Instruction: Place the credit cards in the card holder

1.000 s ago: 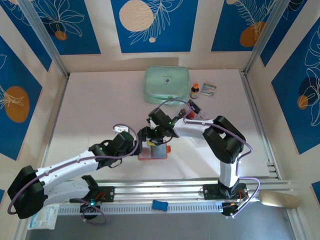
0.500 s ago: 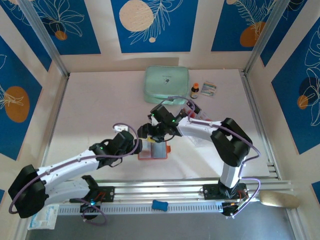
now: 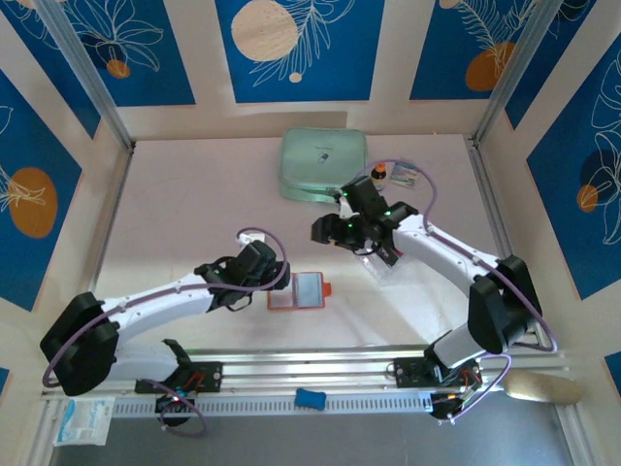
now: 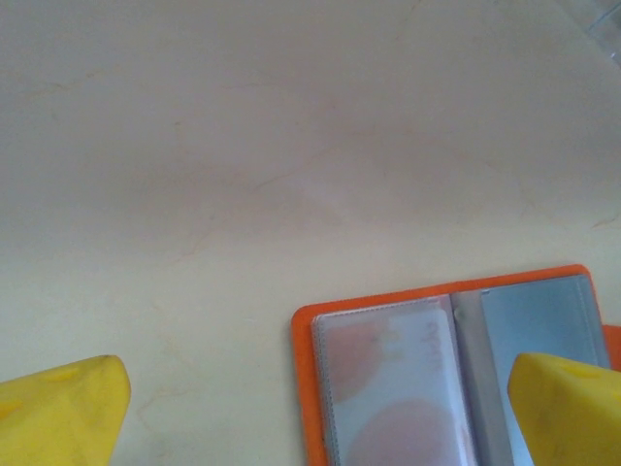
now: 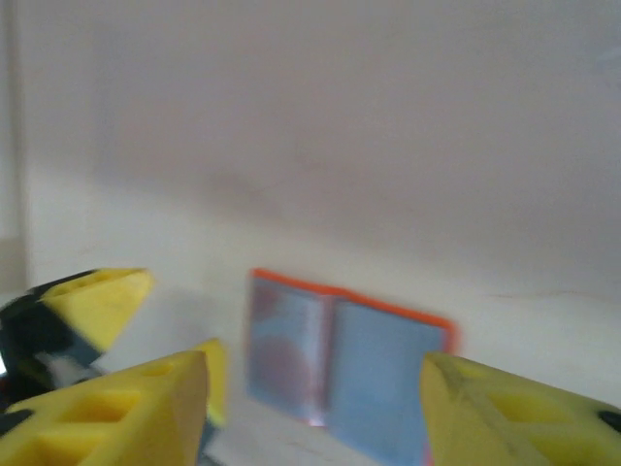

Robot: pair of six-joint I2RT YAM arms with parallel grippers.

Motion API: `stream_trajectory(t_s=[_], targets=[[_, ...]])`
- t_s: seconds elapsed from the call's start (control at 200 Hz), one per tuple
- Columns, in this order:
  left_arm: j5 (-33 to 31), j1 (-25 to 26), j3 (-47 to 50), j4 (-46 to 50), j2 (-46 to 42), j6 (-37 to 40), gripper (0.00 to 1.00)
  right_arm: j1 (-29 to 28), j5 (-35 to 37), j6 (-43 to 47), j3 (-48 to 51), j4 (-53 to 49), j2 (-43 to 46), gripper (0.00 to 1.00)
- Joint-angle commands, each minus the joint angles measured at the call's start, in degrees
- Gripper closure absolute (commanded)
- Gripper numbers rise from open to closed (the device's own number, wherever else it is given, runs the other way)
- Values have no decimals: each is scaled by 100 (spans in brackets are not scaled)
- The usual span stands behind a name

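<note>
Orange card holder (image 3: 306, 290) is lying unfolded by the table's (image 3: 194, 214) near edge. Your left gripper (image 3: 279, 280) is hovering beside it, spread wide, and your right gripper (image 5: 312, 369) is gaping empty. You're best pinning the holder's edge before inserting.

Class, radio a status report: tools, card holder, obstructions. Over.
Left tool open, empty, beside card holder. Right tool open, empty. Card holder lies open, pale card sleeved. Nothing lying across it.
</note>
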State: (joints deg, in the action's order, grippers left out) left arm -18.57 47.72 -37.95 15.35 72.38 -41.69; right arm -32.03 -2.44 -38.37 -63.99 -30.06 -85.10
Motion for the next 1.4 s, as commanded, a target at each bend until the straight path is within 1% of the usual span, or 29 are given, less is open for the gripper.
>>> stream_trajectory(t_s=[0.0,0.13,0.21,0.405,0.605,0.77,0.975,1.055,1.195,1.395], targets=[[164,-52,-116,-90,115,30,0,338,1009,1062,-198,-1407,150,48],[195,-51,-124,-94,158,11,0,529,1728,1600,-372,-1910,132,59],[203,-52,-141,-86,183,21,0,531,2127,1801,-537,-2158,-15,62],[215,-52,-142,-75,188,3,0,494,2918,2023,-841,-2518,-540,65],[205,-53,-55,-75,132,-36,0,443,3483,2098,-934,-2661,-943,67],[220,-44,-1,-109,123,-62,0,408,3633,2115,-922,-2649,-1095,68],[226,-48,-5,-142,147,-58,0,365,3621,2138,-849,-2593,-1289,69],[230,-53,-1,-152,149,-58,0,351,3577,2149,-825,-2575,-1356,73],[215,-53,38,-138,123,-75,0,343,3497,2150,-776,-2524,-1318,83],[196,-51,60,-123,69,-76,0,342,3186,2335,-747,-2457,-961,95]])
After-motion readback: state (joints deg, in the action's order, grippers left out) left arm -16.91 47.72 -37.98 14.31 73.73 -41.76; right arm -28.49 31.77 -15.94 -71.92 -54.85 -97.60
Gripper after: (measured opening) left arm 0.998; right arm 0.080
